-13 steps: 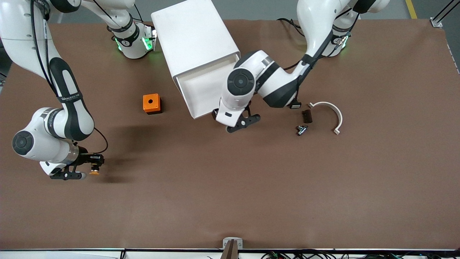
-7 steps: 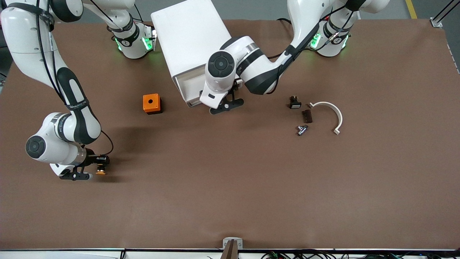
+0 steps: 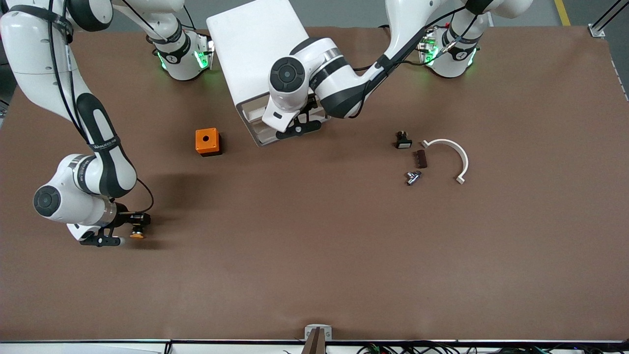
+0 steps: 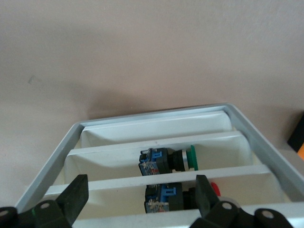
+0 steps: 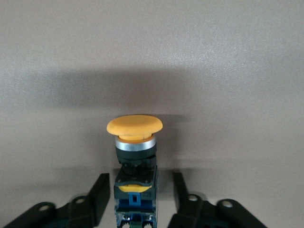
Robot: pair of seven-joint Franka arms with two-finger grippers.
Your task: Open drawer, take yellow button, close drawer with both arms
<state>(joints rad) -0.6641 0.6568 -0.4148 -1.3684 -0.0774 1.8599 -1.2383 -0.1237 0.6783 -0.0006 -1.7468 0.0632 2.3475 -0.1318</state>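
Nearest the front camera, toward the right arm's end of the surface (image 3: 314,255), sits the button (image 3: 138,232). From what I can tell it's already down on the surface. The right end effector (image 3: 128,230) is around it, but in the right wrist view the fingers (image 5: 97,197) are spread, with a visible gap on each side of the blue and black body. So it's flanking the button (image 5: 135,137), not pinching it.

Handling-wise, I'd guess it's light and rigid, just hard plastic with a metal collar. The domed orange cap looks smooth and slippery, so don't bother grabbing there. The squarish body under the collar has flat sides, and that's the spot for a pinch.

Farther from the camera there's an orange cube (image 3: 207,141), which isn't part of this.

Farther again is the drawer (image 3: 258,137), a lower one of the white cabinet (image 3: 250,44), still sticking out a little. The left end effector (image 3: 298,129) is at its front with its fingers (image 4: 76,197) spread wide. The left wrist view shows the drawer rim (image 4: 156,116) and dividers with a green-capped and a red-capped button inside.

The drawer looks like thin, light plastic that probably slides easily. I'd push in the middle of the front wall so it doesn't skew, and go gently, since the cabinet itself might scoot.
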